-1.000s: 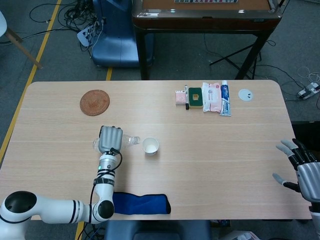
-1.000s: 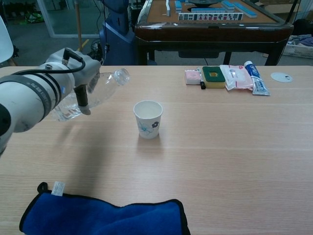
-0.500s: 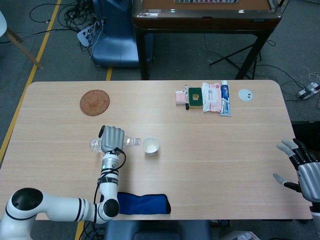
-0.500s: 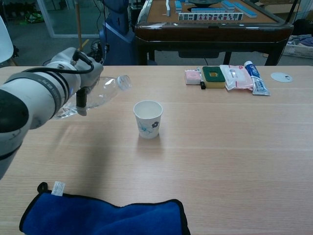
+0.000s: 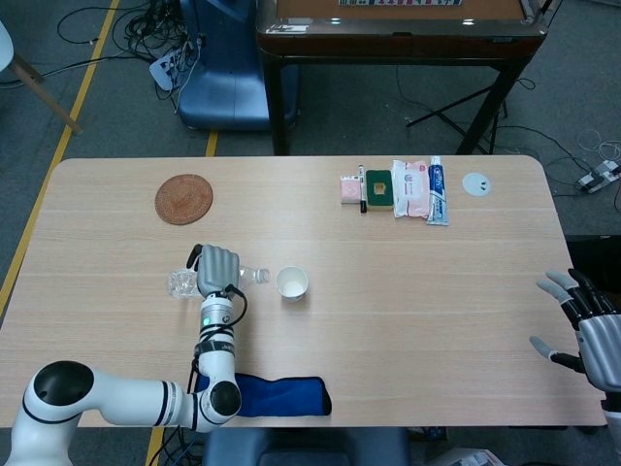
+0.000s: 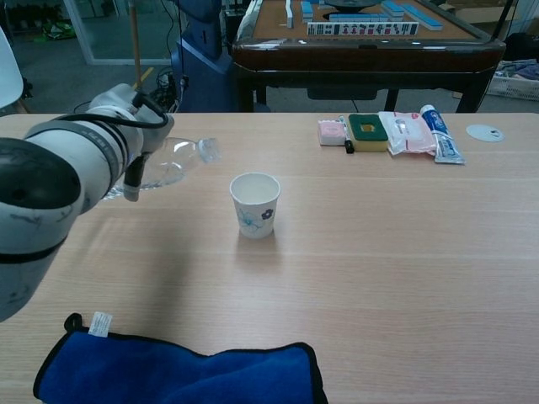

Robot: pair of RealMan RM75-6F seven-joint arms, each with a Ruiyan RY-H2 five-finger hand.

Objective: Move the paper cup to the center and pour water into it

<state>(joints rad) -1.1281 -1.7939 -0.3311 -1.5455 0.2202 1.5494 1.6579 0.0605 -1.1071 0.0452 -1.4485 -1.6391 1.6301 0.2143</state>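
Gripping a clear plastic bottle [image 6: 164,164], the left hand [image 5: 217,268] has its fingers wrapped round the body at the left-center of the head view, the bottle lying close to horizontal with its long axis running left to right and its neck aimed right toward the paper cup [image 5: 292,282]. Just right of that neck, apart from it, the cup stands upright near the middle of the frame, white, round-mouthed, tapering to its base, with a small blue print on its side. Below it at the table's [image 5: 446,282] near edge sprawls a soft blue cloth [image 5: 277,396] on pale wood-grain. Over at the far right edge the right hand [image 5: 582,325] hangs off the table corner, fingers spread apart and holding nothing. In the upper left sits a round woven coaster [image 5: 183,198].
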